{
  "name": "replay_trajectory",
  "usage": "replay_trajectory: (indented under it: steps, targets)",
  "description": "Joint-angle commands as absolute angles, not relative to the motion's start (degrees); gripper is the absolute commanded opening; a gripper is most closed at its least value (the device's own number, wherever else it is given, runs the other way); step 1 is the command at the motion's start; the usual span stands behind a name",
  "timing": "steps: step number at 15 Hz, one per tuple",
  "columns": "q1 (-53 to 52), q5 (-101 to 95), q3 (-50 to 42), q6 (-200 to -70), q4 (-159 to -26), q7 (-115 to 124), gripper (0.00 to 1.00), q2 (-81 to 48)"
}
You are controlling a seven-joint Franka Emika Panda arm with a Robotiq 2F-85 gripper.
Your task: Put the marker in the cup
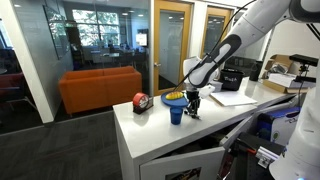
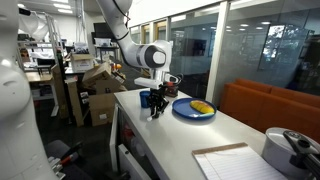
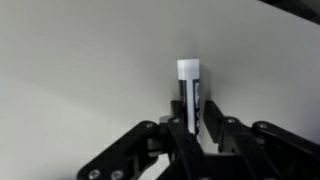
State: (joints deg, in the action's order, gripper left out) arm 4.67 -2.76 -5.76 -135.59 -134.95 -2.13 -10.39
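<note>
**Desk:** How wide is the pincer?

**Photographer:** The gripper (image 3: pixel 193 128) is closed down narrow, its fingers (image 3: pixel 212 130) closing in on the marker (image 3: pixel 190 95) from both sides above the white table (image 1: pixel 150 120).

**Desk:** Which way does the marker point?

**Photographer:** Its long axis runs straight up the wrist view, with the white end on top. In an exterior view the cup (image 1: pixel 176 113) stands just beside the gripper.

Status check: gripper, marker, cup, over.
Gripper closing on the marker, low over the table. Blue cup upright beside it, marker not in yet. Nothing seen between them; blue plate close by.
</note>
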Motion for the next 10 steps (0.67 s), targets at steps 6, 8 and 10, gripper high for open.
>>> replay_trajectory:
  steps: [6, 8, 10]
  targets:
    - [6.6, 3.1, -5.1, -135.5, -135.9, -7.4, 0.05, -7.7]
    - [7.4, 6.2, -5.1, -134.8, -136.1, -11.1, 0.05, -5.3]
    - [7.8, 9.0, -5.4, -134.8, -136.3, -14.6, 0.05, -2.3]
